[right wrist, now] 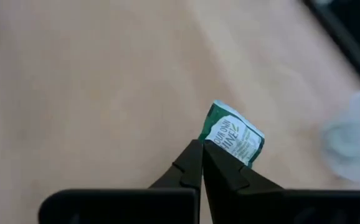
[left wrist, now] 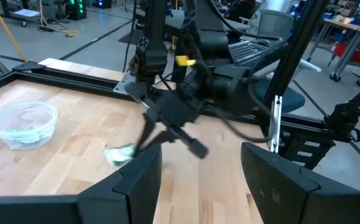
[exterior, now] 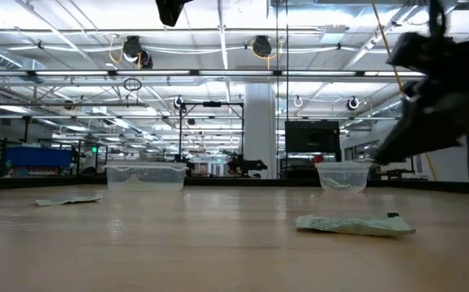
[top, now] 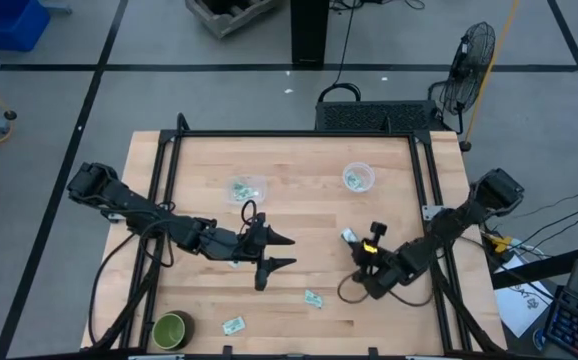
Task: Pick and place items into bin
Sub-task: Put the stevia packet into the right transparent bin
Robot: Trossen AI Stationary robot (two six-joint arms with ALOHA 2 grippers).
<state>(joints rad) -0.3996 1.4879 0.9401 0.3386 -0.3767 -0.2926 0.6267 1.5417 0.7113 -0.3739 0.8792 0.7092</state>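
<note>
From above, the right claw (top: 350, 240) is pinching a green-and-white packet (top: 349, 237) above the tabletop (top: 309, 215); the left claw (top: 281, 252) is hanging released. In the right wrist view, the clenched fingertips (right wrist: 200, 163) are gripping the packet's (right wrist: 235, 139) corner.

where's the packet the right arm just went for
In the high view the packet is in the air over the table's right half, below the round clear cup, with the right tool shut on its edge.

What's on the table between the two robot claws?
In the high view, nothing: bare wood separates the open left gripper from the right gripper, which is shut on a green-and-white packet.
</note>
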